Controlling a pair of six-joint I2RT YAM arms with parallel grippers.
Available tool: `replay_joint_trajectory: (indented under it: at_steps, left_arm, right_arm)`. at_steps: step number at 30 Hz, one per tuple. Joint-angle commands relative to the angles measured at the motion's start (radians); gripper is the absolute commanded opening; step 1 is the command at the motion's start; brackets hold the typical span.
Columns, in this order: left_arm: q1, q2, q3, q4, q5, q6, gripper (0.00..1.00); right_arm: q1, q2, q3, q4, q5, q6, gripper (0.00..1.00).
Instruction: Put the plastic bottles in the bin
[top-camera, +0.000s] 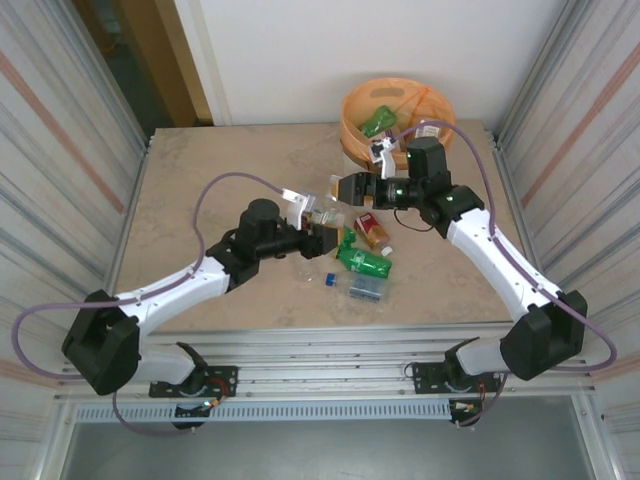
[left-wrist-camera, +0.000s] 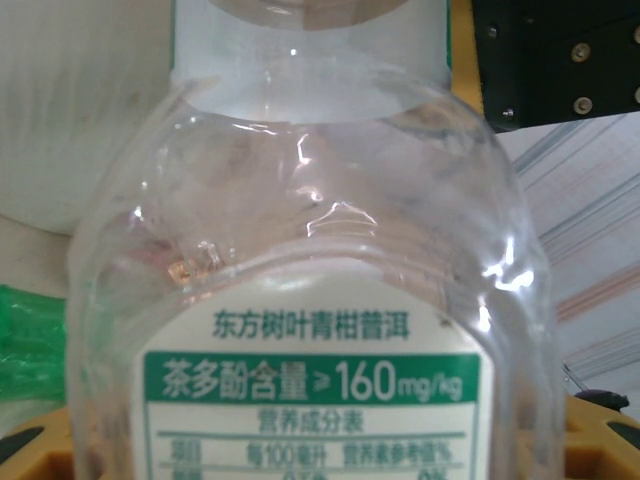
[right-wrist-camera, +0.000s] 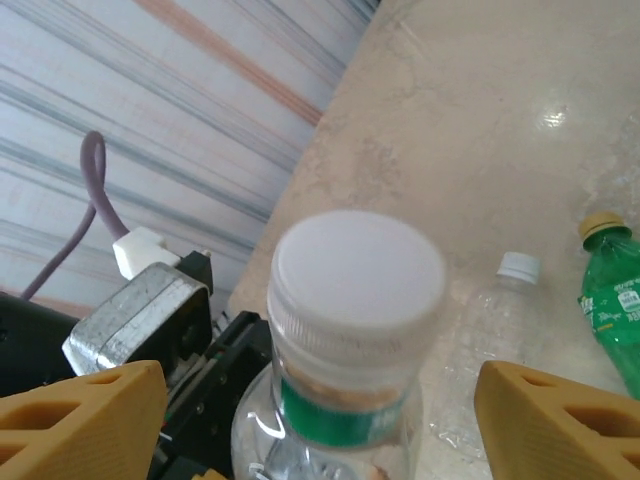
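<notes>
The left end effector clamps a clear bottle above the bench. The right end effector gapes astride the bottle's cap without touching it. If the left releases early, the bottle could drop well short of the bin.

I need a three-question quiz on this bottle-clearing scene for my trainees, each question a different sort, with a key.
1. True or false: the bin already holds a green bottle.
2. Multiple choice: the cap of the clear bottle held in the left hand is A red, B white, C blue.
3. Short answer: how do the fingers of the right hand stand at that cap?
Key: 1 true. 2 B. 3 apart, one on each side of the cap, not touching it.
</notes>
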Motion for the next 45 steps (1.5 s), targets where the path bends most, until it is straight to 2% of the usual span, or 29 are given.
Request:
replay_joint_trajectory:
  at_steps: [1, 3, 10, 14, 15, 16, 18, 19, 21, 28, 34, 45]
  left_arm:
    - [-0.010, 0.006, 0.042, 0.068, 0.061, 0.022, 0.43]
    - [-0.016, 0.007, 0.049, 0.064, 0.065, 0.027, 0.43]
    - [-0.020, 0.011, 0.056, 0.071, 0.069, 0.028, 0.43]
    - [-0.021, 0.013, 0.059, 0.074, 0.067, 0.026, 0.44]
    - [-0.020, 0.013, 0.061, 0.076, 0.064, 0.024, 0.47]
    - [-0.020, 0.011, 0.061, 0.076, 0.061, 0.023, 0.54]
    - [-0.021, 0.008, 0.060, 0.075, 0.059, 0.020, 0.76]
    - [-0.021, 0.003, 0.059, 0.075, 0.058, 0.020, 0.86]
    - [-0.020, -0.009, 0.058, 0.073, 0.055, 0.020, 0.98]
    - [-0.022, -0.090, 0.024, 0.083, 0.015, 0.043, 0.99]
    - [-0.024, -0.178, -0.023, 0.082, -0.079, 0.077, 0.99]
    - [-0.023, -0.245, -0.071, 0.035, -0.213, 0.077, 0.99]
  right_arm:
    - [0.010, 0.023, 0.035, 0.006, -0.001, -0.007, 0.72]
    - [0.012, 0.029, 0.038, 0.010, -0.001, -0.002, 0.65]
    - [0.021, 0.036, 0.041, 0.000, 0.010, -0.002, 0.51]
    - [0.023, 0.036, 0.043, -0.008, 0.008, -0.003, 0.33]
    - [0.022, 0.035, 0.043, -0.011, 0.009, -0.003, 0.27]
    - [0.022, 0.034, 0.045, -0.015, 0.016, -0.005, 0.22]
    - [0.019, 0.028, 0.052, -0.030, 0.036, -0.015, 0.18]
    - [0.017, 0.022, 0.057, -0.036, 0.047, -0.019, 0.16]
    - [0.007, 0.013, 0.067, -0.037, 0.055, -0.018, 0.15]
    - [-0.063, -0.010, 0.156, -0.039, 0.061, -0.021, 0.13]
    - [-0.126, -0.003, 0.276, -0.019, 0.091, -0.023, 0.13]
    - [-0.276, 0.161, 0.533, 0.081, 0.160, 0.036, 0.12]
